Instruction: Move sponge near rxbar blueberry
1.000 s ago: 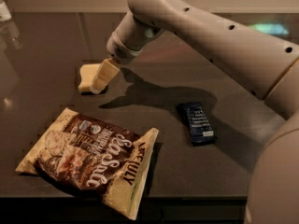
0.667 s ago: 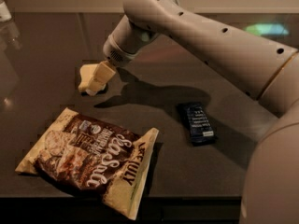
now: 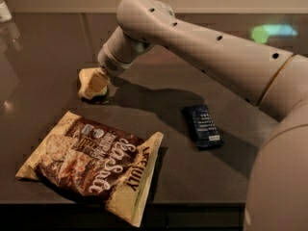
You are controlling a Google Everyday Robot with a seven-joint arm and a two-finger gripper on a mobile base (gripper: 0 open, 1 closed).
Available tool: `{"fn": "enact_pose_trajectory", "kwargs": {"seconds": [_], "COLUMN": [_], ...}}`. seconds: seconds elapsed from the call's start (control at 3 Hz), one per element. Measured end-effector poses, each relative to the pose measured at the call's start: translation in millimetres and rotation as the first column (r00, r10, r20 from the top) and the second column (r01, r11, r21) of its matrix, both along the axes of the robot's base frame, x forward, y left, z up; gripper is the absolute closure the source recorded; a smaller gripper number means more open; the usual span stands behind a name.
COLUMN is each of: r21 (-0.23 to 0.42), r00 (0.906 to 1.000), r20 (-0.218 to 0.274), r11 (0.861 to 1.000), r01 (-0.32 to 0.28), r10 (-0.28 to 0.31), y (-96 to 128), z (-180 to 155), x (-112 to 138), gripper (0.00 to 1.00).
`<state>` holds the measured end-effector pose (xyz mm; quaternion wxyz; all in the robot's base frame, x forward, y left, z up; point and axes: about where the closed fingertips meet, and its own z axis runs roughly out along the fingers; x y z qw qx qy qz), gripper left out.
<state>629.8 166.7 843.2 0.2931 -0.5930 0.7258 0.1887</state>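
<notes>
Gripper has pressed lower onto the sponge at upper left, but you cannot tell whether it grips it. The sponge has not shifted and lies well apart from the rxbar blueberry at centre right; judging by that, your carry hasn't begun.

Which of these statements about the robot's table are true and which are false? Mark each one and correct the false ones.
1. The hand is down at the sponge, on the left of the table. True.
2. The rxbar blueberry lies on top of the chip bag. False: it lies on the bare table, to the right of the bag and apart from it.
3. The sponge sits right beside the rxbar blueberry. False: they are well apart, with the sponge farther left and farther back.
4. The chip bag lies flat near the table's front edge. True.
</notes>
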Motion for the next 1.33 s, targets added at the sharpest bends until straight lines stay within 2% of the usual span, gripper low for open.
{"fn": "enact_pose_trajectory", "kwargs": {"seconds": [0.33, 0.67, 1.0, 1.33], "r21": [0.004, 0.012, 0.023, 0.025], "r00": [1.0000, 0.9996, 0.9993, 0.9994], "r20": [0.009, 0.028, 0.037, 0.035], "r11": [1.000, 1.000, 1.000, 1.000], "r01": [0.001, 0.002, 0.001, -0.001], "r10": [-0.001, -0.002, -0.002, 0.000], "y": [5.9, -1.3, -21.2, -50.5], "z": [-4.8, 7.1, 33.3, 59.1], "x": [-1.0, -2.8, -8.0, -17.4], "gripper": [0.51, 0.74, 0.97, 1.00]}}
